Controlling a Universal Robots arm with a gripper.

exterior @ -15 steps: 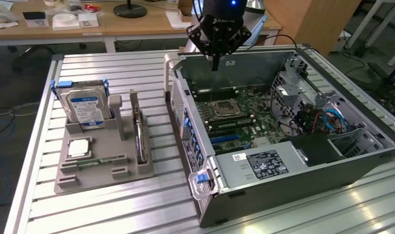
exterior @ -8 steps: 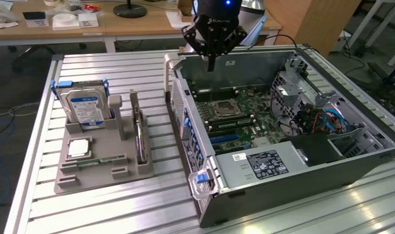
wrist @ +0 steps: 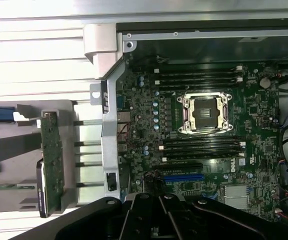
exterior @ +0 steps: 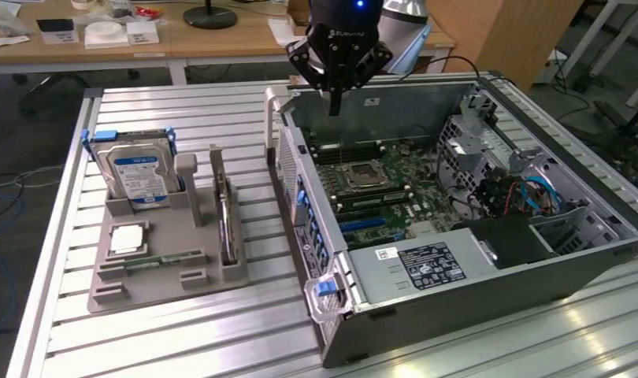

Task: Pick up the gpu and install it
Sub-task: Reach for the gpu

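Hard drive [exterior: 139, 175], blue-white label unreadable. Next we see the gpu [exterior: 227, 216] standing on edge in the grey holder [exterior: 151, 276]. Rightward, the gripper [exterior: 335, 101] hangs over the open computer case [exterior: 571, 260], fingers pinched together, empty. The power supply label [exterior: 429, 264] is illegible.

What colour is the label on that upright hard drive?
Blue and white; the label shows best in the exterior view.

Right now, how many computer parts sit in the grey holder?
4: the hard drive at the far end, the gpu upright on edge, a square chip lying flat, a green memory stick beside it. More may be hidden.
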